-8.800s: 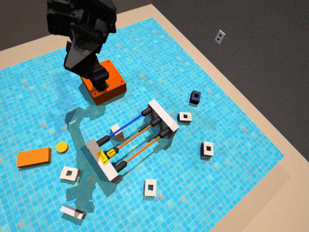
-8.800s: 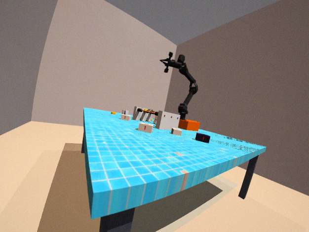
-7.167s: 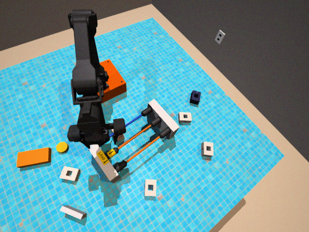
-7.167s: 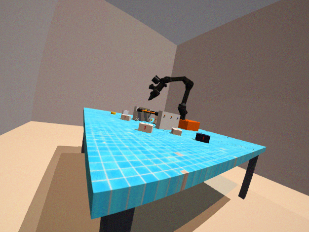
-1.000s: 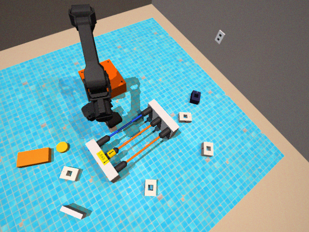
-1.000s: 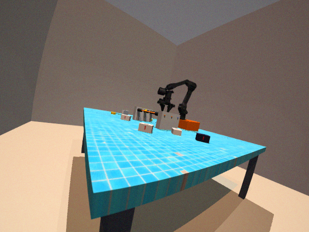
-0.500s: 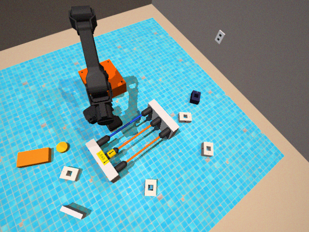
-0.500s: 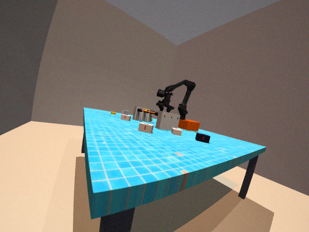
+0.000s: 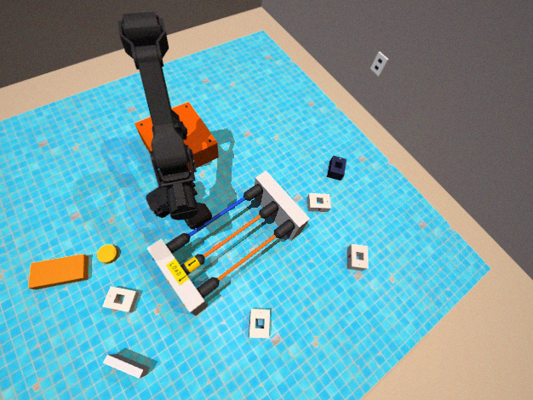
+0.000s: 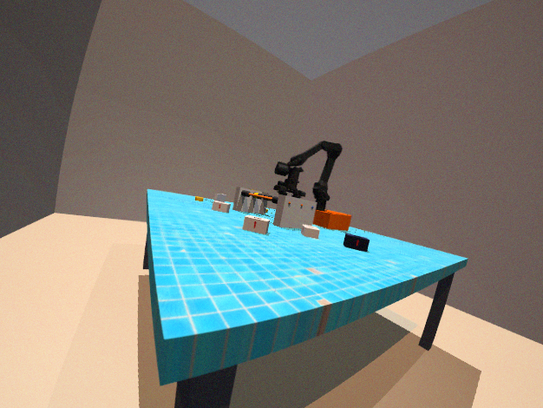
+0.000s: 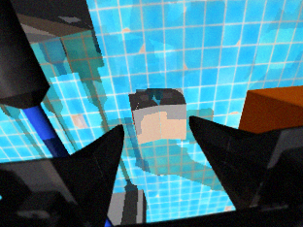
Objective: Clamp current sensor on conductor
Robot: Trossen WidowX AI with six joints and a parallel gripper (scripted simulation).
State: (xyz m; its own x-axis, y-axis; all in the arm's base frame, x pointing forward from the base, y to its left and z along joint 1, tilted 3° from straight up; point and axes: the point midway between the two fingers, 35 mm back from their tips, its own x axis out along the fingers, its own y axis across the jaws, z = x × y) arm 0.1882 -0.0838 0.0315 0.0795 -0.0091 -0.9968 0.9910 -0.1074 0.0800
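Note:
My gripper point(image 9: 180, 213) point(image 10: 290, 193) point(image 11: 156, 124) is open and points down beside the rack's blue conductor. The pale sensor point(image 11: 167, 132) stands on the table below and between the spread fingertips in the wrist view, with its dark gap at the top. Nothing is held. The sensor is hidden in the top and exterior views, and its arrow cannot be read. The LOAD marker point(image 9: 176, 271) is a yellow label on the rack's near-left end block. The LOAD conductor point(image 9: 232, 236) is the middle, orange one, with a yellow arrow sleeve point(image 9: 192, 263).
The blue conductor point(image 9: 223, 212) point(image 11: 41, 126) lies nearest the gripper; another orange conductor point(image 9: 247, 258) is on the far side. An orange box point(image 9: 202, 148) point(image 11: 272, 109) stands near the arm. Several white holed blocks, a dark block point(image 9: 336, 167), an orange block point(image 9: 58, 271) and a yellow disc point(image 9: 106, 253) lie around.

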